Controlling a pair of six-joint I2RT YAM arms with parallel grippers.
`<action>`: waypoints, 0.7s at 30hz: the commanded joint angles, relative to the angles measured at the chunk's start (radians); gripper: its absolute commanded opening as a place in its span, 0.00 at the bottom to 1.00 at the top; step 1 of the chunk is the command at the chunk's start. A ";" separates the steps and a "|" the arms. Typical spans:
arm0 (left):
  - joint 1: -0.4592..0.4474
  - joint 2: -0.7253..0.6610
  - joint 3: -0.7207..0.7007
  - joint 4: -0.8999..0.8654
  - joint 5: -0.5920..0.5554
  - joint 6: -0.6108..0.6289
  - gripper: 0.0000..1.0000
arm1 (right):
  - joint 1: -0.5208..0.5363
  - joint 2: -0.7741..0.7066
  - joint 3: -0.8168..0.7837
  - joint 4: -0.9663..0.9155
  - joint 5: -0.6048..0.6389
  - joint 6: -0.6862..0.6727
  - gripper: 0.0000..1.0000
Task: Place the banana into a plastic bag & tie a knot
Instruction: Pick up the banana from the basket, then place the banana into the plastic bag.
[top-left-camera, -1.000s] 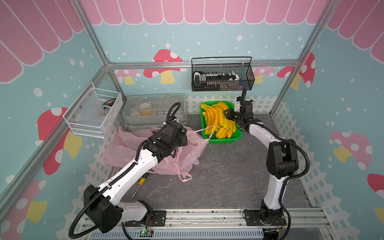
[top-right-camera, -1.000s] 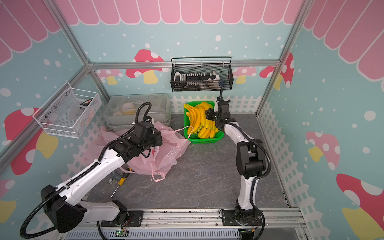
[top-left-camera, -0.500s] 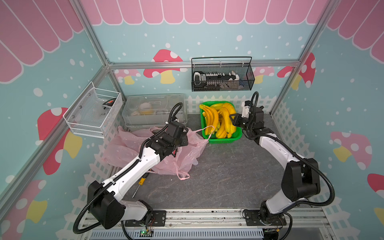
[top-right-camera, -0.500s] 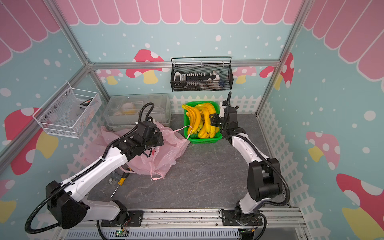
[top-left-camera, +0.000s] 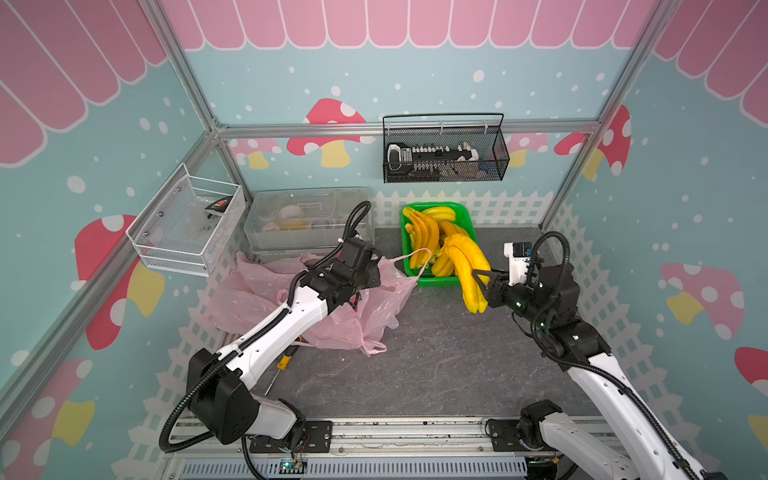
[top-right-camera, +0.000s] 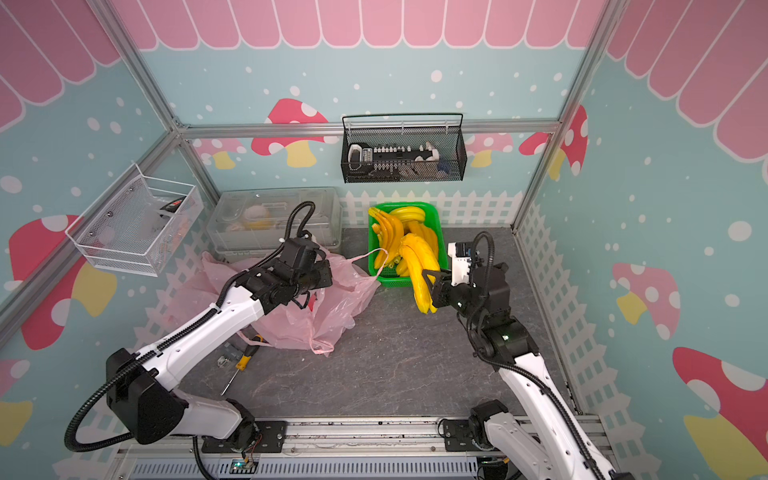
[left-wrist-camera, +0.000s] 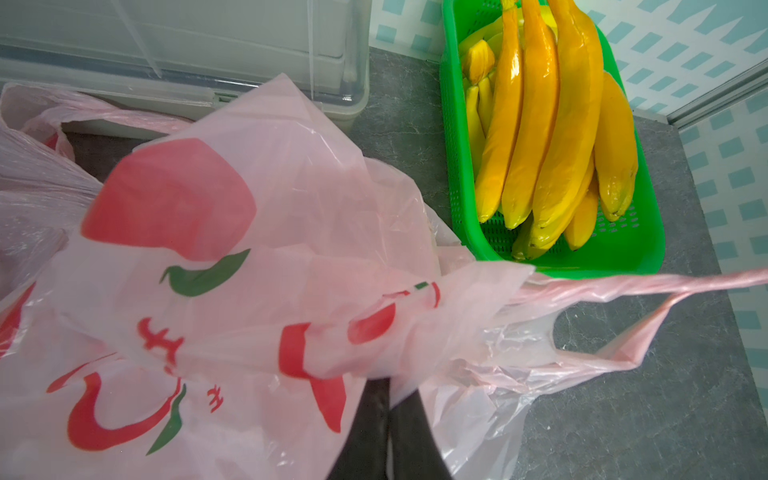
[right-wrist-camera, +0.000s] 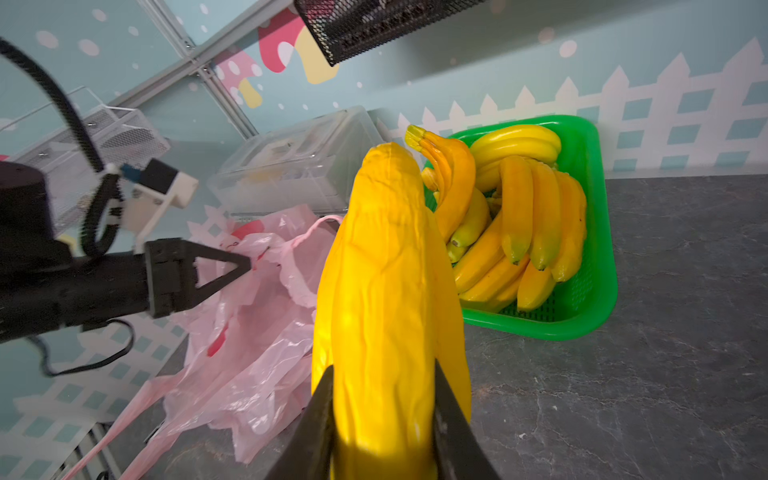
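Pastel mushroom wallpaper and a white picket border ring the grey counter (top-left-camera: 436, 365). In both top views the right fingers (top-left-camera: 488, 277) are clamped on a banana bunch (top-left-camera: 469, 270) at the lower right corner of the green basket (top-left-camera: 436, 282). The basket sits at upper centre of the frame and holds more bananas (top-left-camera: 424, 237). Left of it lies the pink plastic bag (top-left-camera: 386, 303), with one handle loop draped onto the basket rim. The left arm's wrist hides its own fingers here. A yellow-handled screwdriver (top-left-camera: 284, 362) lies under that arm.

Left wrist view: the left fingers (left-wrist-camera: 374, 424) are pressed together on the plastic bag (left-wrist-camera: 249, 249). Its film carries red lettering and green leaf marks, too crumpled to read. A clear box (left-wrist-camera: 249, 41) stands beyond the bag, beside the basket (left-wrist-camera: 652, 232).

Right wrist view: the right fingers (right-wrist-camera: 322, 415) squeeze the banana bunch (right-wrist-camera: 386, 291), which blocks much of the view. Beyond it the left fingers (right-wrist-camera: 166, 270) pinch the bag's rim (right-wrist-camera: 266, 266).
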 joint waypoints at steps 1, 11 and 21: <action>0.004 0.019 0.044 0.008 0.012 -0.030 0.00 | 0.053 -0.060 -0.032 -0.105 -0.040 -0.009 0.24; -0.024 0.040 0.069 0.010 0.022 -0.039 0.00 | 0.245 -0.068 -0.070 -0.003 -0.029 0.037 0.24; -0.062 -0.044 0.050 0.012 0.037 -0.030 0.00 | 0.347 0.205 -0.037 0.182 0.017 0.053 0.23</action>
